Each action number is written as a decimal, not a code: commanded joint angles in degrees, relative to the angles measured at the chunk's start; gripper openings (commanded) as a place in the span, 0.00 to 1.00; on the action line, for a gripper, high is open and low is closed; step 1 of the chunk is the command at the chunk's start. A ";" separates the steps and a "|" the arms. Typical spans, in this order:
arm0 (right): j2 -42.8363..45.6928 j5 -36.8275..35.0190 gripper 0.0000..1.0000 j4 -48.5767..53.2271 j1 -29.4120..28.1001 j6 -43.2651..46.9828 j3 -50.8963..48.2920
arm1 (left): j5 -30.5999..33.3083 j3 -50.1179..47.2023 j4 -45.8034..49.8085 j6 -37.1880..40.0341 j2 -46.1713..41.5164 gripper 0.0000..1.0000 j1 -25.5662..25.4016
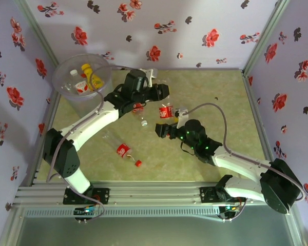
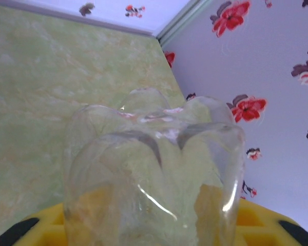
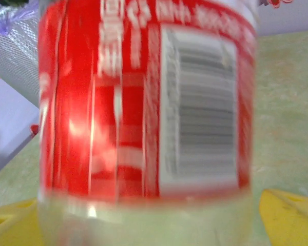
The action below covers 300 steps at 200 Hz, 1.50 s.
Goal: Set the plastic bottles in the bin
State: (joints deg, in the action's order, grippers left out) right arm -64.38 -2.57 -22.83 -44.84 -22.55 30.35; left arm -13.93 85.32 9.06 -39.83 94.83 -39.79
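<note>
Your left tool point(image 1: 161, 92) has a clear bottle point(image 2: 154, 169) between its jaws, but I cannot tell whether it grips. Your right tool point(image 1: 165, 126) stands wide open, with a red-labelled bottle point(image 3: 143, 113) between its jaws and a gap on one side. The bin point(image 1: 55, 77) sits in the surface's far-left corner with a yellow bottle point(image 1: 92, 78) inside.
</note>
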 commanded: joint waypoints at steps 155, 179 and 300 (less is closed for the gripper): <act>9.10 0.80 0.99 14.02 6.69 1.89 -1.08 | 28.82 39.29 27.82 32.55 -6.56 0.00 31.29; 9.14 0.65 0.99 14.43 6.69 1.81 -1.23 | 32.94 40.25 26.11 35.70 -4.70 0.00 34.28; 11.19 -1.48 0.99 17.38 6.70 3.28 -1.88 | 30.90 32.92 32.87 32.90 5.09 0.00 37.59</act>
State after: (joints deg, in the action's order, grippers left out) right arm -53.25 -2.92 -5.61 -38.48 -20.56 27.31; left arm 18.83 118.74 38.24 -3.77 98.00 -2.59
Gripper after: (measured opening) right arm 0.993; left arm 0.381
